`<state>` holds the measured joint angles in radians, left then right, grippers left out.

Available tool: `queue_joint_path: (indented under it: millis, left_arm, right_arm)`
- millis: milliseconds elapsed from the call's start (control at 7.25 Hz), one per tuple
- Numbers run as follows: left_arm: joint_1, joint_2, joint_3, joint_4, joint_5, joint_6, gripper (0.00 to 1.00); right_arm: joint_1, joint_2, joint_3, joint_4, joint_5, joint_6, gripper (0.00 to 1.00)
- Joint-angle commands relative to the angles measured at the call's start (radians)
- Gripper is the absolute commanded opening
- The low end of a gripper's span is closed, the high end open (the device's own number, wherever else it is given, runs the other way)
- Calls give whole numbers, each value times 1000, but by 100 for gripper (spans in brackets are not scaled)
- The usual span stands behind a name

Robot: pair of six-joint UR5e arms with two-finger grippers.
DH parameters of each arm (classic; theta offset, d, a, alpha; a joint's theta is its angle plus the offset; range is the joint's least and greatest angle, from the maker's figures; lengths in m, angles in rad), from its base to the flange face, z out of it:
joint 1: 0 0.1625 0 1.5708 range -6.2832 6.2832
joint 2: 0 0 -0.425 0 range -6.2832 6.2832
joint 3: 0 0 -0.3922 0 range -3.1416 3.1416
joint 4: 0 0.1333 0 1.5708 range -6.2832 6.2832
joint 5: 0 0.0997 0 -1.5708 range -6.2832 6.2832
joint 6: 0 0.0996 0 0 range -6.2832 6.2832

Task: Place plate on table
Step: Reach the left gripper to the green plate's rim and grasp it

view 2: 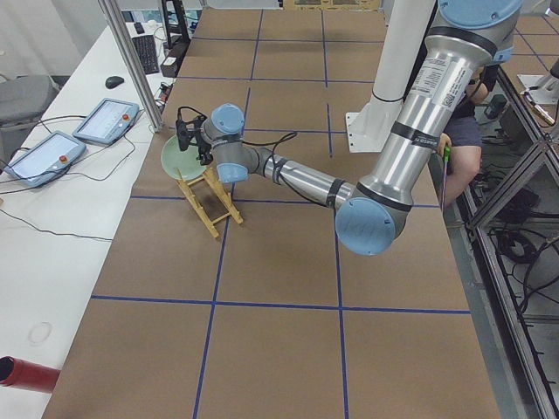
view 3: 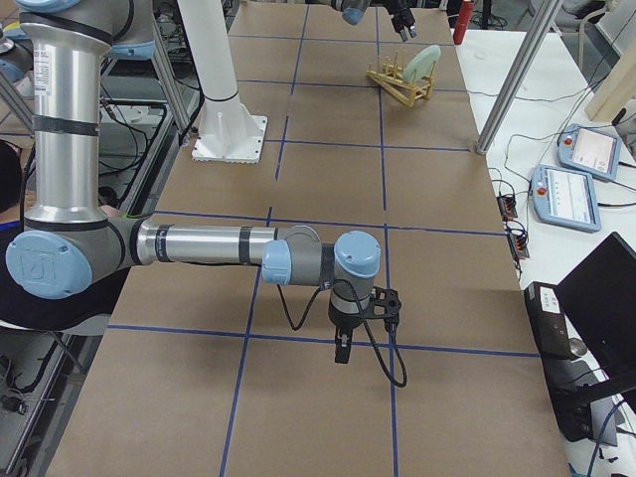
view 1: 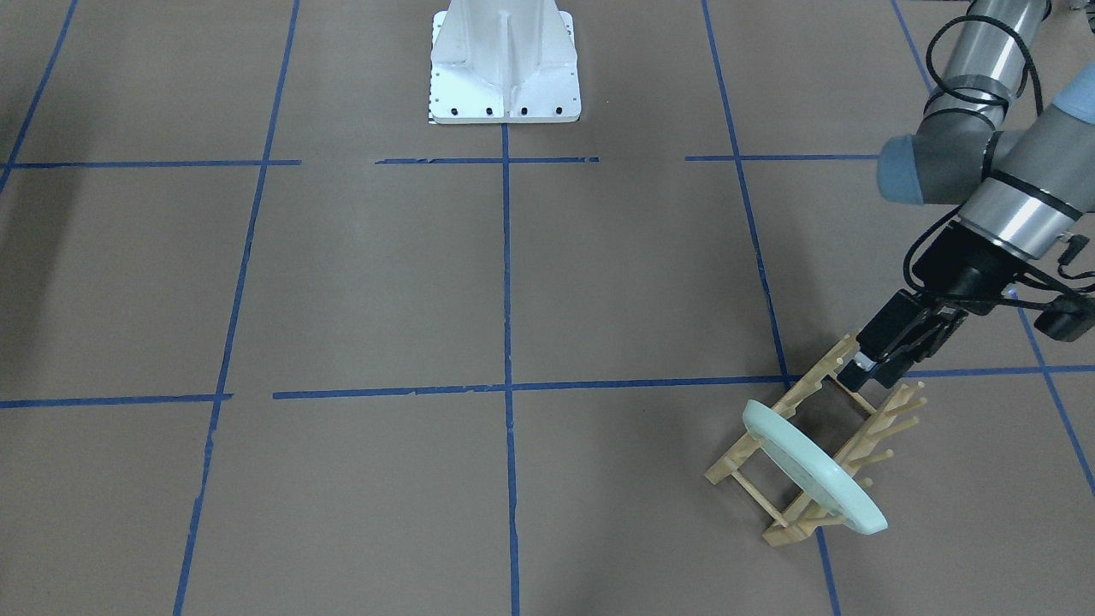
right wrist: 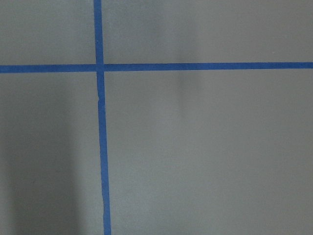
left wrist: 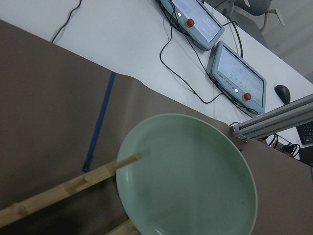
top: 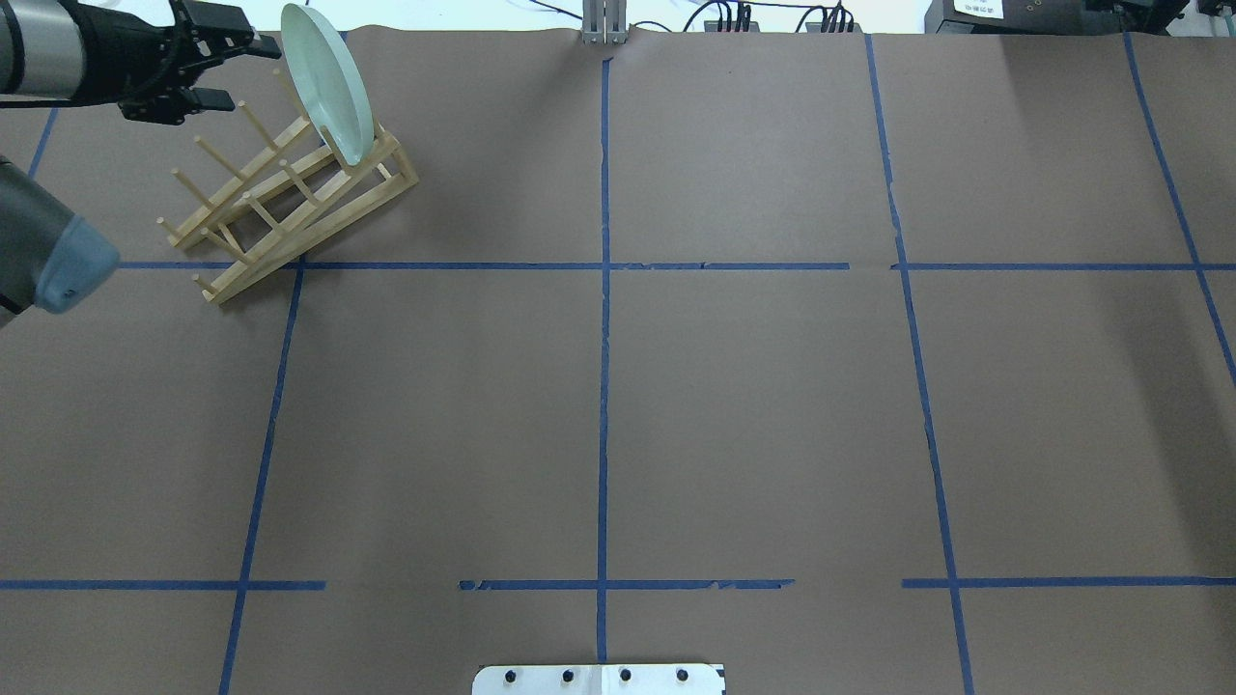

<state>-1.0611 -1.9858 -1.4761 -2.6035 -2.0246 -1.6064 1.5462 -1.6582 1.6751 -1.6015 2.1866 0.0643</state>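
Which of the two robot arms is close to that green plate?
The left one. The left claw hovers beside the plate standing in the wooden rack; the right claw hangs over the table far away.

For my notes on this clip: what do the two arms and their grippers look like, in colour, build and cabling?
Both the left arm and the right arm are silver tubes joined by grey joints with pale blue caps. The left gripper and the right gripper are black, two-fingered. Black cable loops along each wrist. A printed label on the left arm is unreadable.
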Motion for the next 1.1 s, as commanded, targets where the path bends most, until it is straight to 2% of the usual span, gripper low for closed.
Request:
queue_joint_path:
  millis: [0, 276, 552, 966]
  left_arm:
    - [23, -66, 60, 0, 40, -81, 100]
    - [29, -131, 121, 10, 40, -79, 97]
    - [29, -142, 143, 14, 40, -72, 81]
    - [27, -142, 145, 14, 38, -73, 26]
  right_arm:
    - [0, 0, 0, 0, -1, -1, 100]
    - [-2, 0, 0, 0, -1, -1, 100]
    - [0, 0, 0, 0, -1, -1, 100]
    - [0, 0, 0, 0, -1, 0, 100]
